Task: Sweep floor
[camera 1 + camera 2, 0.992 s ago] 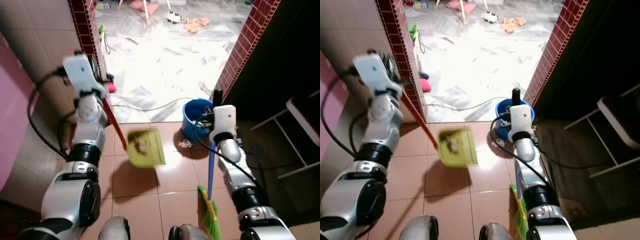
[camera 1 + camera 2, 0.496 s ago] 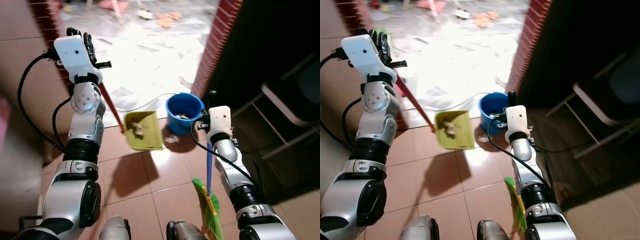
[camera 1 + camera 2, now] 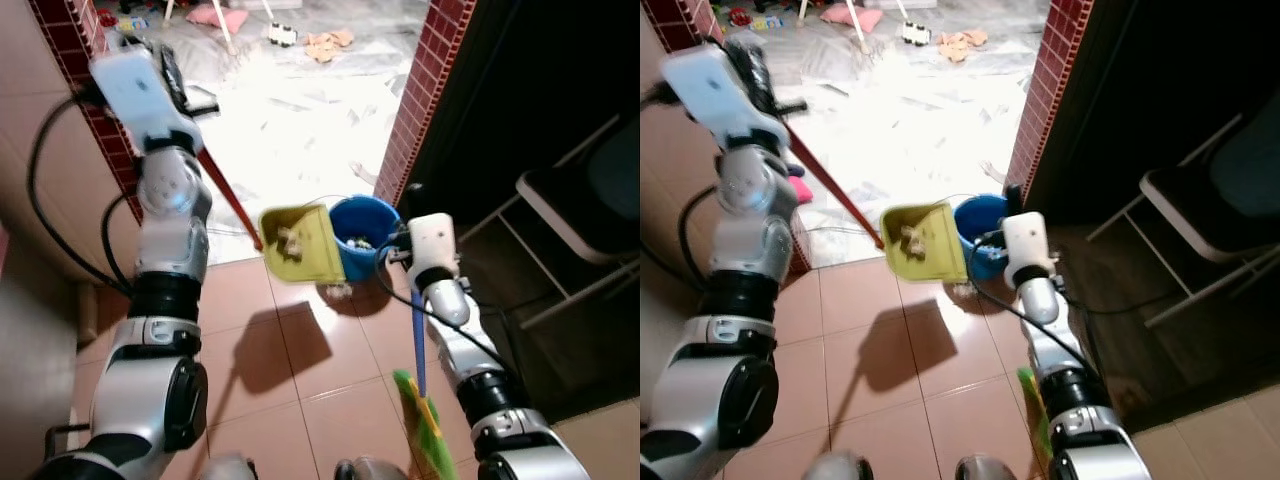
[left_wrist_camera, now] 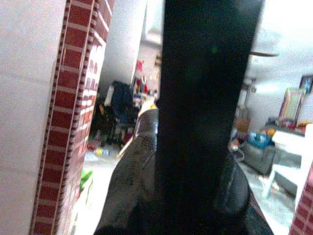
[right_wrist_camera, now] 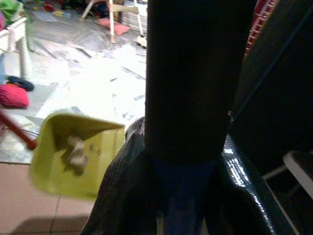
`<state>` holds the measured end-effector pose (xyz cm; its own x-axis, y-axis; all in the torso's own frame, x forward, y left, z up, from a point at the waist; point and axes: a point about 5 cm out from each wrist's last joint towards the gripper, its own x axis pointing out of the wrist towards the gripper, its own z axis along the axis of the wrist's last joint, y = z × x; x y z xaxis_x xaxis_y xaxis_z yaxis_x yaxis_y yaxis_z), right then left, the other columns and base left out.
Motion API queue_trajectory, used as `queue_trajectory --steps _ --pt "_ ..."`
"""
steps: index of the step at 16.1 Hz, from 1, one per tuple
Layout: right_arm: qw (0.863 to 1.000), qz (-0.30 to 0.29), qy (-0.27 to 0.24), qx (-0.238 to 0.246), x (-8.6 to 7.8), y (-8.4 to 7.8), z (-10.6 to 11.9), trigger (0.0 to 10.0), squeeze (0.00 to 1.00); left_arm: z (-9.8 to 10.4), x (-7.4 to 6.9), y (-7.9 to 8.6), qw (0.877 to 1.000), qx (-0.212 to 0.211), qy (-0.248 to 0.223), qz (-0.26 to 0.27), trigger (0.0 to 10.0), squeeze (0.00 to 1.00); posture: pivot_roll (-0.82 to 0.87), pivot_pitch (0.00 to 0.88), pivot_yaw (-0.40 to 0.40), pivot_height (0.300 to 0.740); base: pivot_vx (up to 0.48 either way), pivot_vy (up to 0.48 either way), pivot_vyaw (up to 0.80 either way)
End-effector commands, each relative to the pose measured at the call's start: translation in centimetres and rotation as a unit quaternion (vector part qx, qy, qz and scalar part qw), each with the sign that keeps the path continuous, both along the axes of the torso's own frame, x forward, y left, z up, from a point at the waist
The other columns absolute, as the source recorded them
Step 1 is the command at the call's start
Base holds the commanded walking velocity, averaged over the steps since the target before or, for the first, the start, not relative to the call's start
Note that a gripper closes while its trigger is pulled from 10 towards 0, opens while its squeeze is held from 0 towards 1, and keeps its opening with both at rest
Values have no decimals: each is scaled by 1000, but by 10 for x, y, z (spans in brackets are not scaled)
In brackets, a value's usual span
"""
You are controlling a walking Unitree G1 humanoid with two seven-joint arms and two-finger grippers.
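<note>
A yellow-green dustpan (image 3: 300,245) with bits of litter in it hangs above the tiles, its edge against the left rim of a blue bucket (image 3: 365,232). Its red handle (image 3: 230,205) runs up to my raised left gripper (image 3: 170,78), which is shut on it. My right gripper (image 3: 1012,195) is shut on the blue broom handle (image 3: 418,335), just right of the bucket. The green bristles (image 3: 422,440) rest on the floor by my feet. A crumpled scrap (image 3: 340,292) lies on the tile in front of the bucket. The dustpan (image 5: 73,154) appears tilted in the right wrist view.
Red brick pillars (image 3: 425,95) frame a doorway to a cluttered marble floor (image 3: 290,110) with toys and cloths. A white-framed chair (image 3: 580,200) stands in the dark area at right. A cable (image 3: 865,225) crosses the threshold. Open brown tiles (image 3: 290,370) lie before me.
The dustpan has swung right, from beside the bucket to its rim. The left arm is blurred from moving. The camera has shifted too.
</note>
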<state>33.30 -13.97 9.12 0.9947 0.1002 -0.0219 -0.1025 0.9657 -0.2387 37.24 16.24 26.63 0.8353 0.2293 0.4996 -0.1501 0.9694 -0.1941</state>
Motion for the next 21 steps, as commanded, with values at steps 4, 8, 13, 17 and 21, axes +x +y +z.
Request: queue_trajectory --steps 4,8,13,17,21 --pt "1000 14 -23 -9 5 3 10 10000 0 33 -6 -7 998 -10 -60 -11 10000 0 -51 0 -36 740 480 0 -400" --pt "1000 15 -23 -12 5 3 10 10000 0 30 -6 -6 998 -9 -55 -6 10000 0 -52 0 -39 740 480 0 0" --pt "1000 19 -22 -12 5 3 11 10000 0 29 -7 -10 999 -9 -49 -7 10000 0 -53 0 -38 740 480 0 0" --pt "999 20 -23 -11 5 4 10 10000 0 29 -8 -19 998 15 -55 -21 10000 0 -52 0 -34 740 118 0 0" --pt "999 24 -27 -9 5 6 11 10000 0 21 -9 -27 998 19 -51 -36 10000 0 -51 0 -35 740 0 0 0"
